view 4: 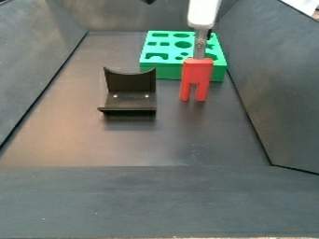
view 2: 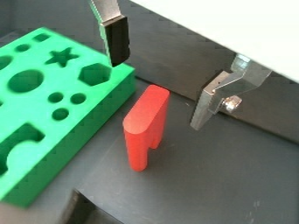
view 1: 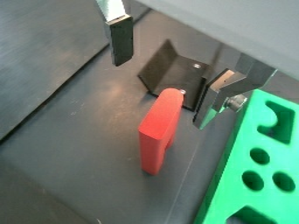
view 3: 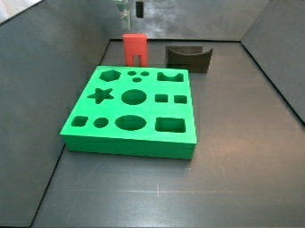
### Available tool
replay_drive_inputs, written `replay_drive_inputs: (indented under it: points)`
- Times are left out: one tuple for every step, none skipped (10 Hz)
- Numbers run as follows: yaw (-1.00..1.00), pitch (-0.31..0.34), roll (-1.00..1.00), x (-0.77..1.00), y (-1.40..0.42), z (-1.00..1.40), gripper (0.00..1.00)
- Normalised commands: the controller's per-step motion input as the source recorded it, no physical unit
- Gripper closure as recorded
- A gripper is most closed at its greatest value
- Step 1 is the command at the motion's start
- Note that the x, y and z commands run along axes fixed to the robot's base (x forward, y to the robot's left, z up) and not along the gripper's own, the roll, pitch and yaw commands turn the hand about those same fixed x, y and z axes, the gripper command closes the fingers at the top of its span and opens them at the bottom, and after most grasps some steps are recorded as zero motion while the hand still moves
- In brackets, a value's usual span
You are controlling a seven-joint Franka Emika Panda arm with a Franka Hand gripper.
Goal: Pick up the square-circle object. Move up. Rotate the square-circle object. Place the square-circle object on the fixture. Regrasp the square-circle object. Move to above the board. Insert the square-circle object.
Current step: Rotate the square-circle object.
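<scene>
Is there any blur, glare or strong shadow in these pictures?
In both wrist views the open gripper above the square-circle object looks soft, with bright glare on a silver finger; in a side view the board is sharp and evenly lit; shadows are faint everywhere.

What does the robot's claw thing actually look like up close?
In both wrist views the gripper is two flat silver metal fingers, one plate bent, with a bolt showing. One finger carries a dark rectangular pad. In a side view the part above them is a pale grey-white housing. No cables or markings show.
</scene>
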Motion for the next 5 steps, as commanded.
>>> replay_drive_inputs:
  points:
    - [1.0,0.006,0.01,0.03,0.01,-0.03,0.0]
    - [1.0,0.006,0.01,0.03,0.01,-0.03,0.0]
    - [1.0,0.007,0.01,0.03,0.01,-0.03,0.0]
    - [1.0,0.007,0.01,0.03,0.01,-0.03,0.0]
    - [1.0,0.007,0.01,0.03,0.01,-0.03,0.0]
